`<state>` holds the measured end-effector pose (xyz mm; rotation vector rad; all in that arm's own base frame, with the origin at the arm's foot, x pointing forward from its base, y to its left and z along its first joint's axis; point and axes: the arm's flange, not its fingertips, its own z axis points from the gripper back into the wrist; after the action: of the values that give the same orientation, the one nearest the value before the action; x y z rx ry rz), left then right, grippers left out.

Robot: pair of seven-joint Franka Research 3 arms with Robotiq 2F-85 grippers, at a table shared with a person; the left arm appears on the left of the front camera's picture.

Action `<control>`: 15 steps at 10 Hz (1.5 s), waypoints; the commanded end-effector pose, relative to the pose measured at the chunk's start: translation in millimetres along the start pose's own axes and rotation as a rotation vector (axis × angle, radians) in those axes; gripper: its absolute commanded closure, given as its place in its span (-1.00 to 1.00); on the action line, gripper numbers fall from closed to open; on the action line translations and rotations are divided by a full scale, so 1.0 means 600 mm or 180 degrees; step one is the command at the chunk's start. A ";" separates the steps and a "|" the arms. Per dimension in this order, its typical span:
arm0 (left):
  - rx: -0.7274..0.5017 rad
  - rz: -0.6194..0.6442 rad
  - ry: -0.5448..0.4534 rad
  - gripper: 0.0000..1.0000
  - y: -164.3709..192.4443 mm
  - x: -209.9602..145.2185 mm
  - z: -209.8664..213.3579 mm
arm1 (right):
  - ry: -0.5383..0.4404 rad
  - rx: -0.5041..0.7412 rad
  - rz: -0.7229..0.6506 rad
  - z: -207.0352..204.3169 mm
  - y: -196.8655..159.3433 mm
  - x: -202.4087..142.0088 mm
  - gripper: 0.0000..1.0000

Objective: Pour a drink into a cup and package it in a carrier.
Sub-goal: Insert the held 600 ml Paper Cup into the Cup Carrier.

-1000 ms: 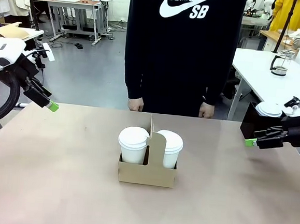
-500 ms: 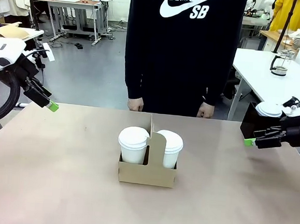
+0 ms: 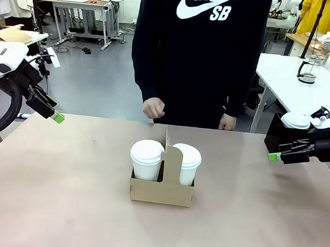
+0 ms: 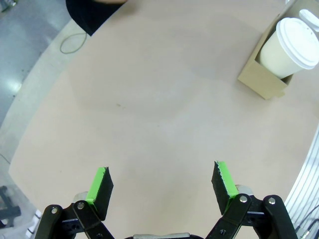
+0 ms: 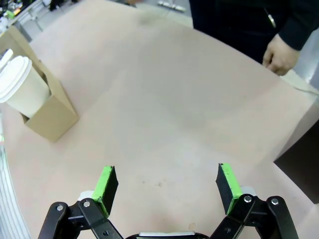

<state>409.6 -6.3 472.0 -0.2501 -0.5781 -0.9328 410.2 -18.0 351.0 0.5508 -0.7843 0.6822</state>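
Observation:
The brown cardboard carrier (image 3: 161,187) stands at the table's middle with a lidded white cup (image 3: 147,159) in its left slot and a second lidded cup (image 3: 186,163) in its right slot. In the left wrist view the carrier (image 4: 260,79) and one cup (image 4: 290,46) sit at the upper right; in the right wrist view the carrier (image 5: 49,112) and a cup (image 5: 21,86) sit at the left. My left gripper (image 3: 56,116) hovers open over the table's far left corner, my right gripper (image 3: 275,157) open at the right edge. Both hold nothing. The drink is out of view.
A person in a black sweatshirt stands at the far side, one hand (image 3: 153,108) raised in a loose fist above the edge, the other hand (image 3: 227,122) low. A black box with white lids (image 3: 290,127) sits at the right. Bare tabletop (image 3: 62,195) surrounds the carrier.
The person's hand on the picture's left has lifted from the table edge and curled into a fist. My right gripper has not moved. The carrier and cups stayed put.

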 end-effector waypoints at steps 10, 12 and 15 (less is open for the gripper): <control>-0.0031 0.0045 -0.0052 -1.00 -0.002 0.001 0.003 | 0.0002 0.0031 0.0015 0.005 -0.002 -0.001 -1.00; -0.0031 0.0045 -0.0052 -1.00 -0.002 0.001 0.003 | 0.0002 0.0031 0.0015 0.005 -0.002 -0.001 -1.00; -0.0031 0.0045 -0.0052 -1.00 -0.002 0.001 0.003 | 0.0002 0.0031 0.0015 0.005 -0.002 -0.001 -1.00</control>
<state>409.6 -6.3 472.0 -0.2501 -0.5780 -0.9328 410.1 -18.1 351.0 0.5515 -0.7844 0.6820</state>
